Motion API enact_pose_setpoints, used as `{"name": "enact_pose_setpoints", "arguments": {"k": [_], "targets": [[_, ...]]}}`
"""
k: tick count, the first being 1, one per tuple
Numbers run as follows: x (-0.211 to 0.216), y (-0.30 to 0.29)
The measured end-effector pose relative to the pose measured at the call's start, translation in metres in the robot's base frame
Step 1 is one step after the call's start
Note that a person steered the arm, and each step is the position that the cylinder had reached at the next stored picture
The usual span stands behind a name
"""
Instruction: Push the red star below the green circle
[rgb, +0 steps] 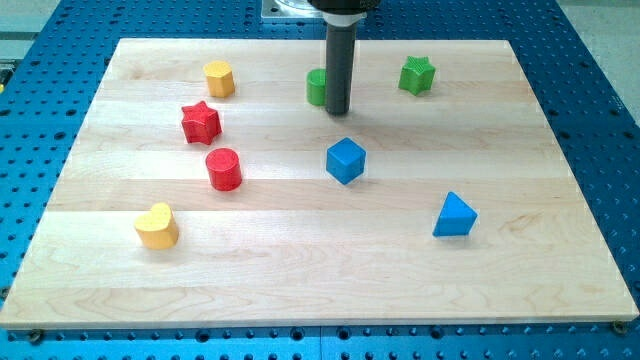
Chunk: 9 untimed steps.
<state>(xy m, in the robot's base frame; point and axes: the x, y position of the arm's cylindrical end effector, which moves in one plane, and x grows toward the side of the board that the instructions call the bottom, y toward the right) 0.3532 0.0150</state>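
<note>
The red star (200, 122) lies on the wooden board at the view's left. The green circle (317, 87) sits near the view's top centre, partly hidden behind the dark rod. My tip (338, 111) rests on the board right beside the green circle, on its right side. The red star is well to the left of my tip and slightly lower in the view.
A red cylinder (224, 168) sits just below the red star. A yellow hexagon (218, 78) is above the star. A yellow heart (157, 226) is at lower left. A blue cube (345, 160), a blue triangle (454, 215) and a green star (417, 75) lie to the right.
</note>
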Motion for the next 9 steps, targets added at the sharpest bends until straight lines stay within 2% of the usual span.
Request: {"name": "enact_pose_setpoints", "arguments": {"k": [1,2,3,4,5,6,7,8,9], "targets": [[-0.012,-0.039],[-0.031,-0.029],[-0.032,-0.128],[-0.032,-0.187],[0.016,-0.256],[0.052,-0.214],[0.033,-0.151],[0.025,-0.213],[-0.001,-0.176]]}}
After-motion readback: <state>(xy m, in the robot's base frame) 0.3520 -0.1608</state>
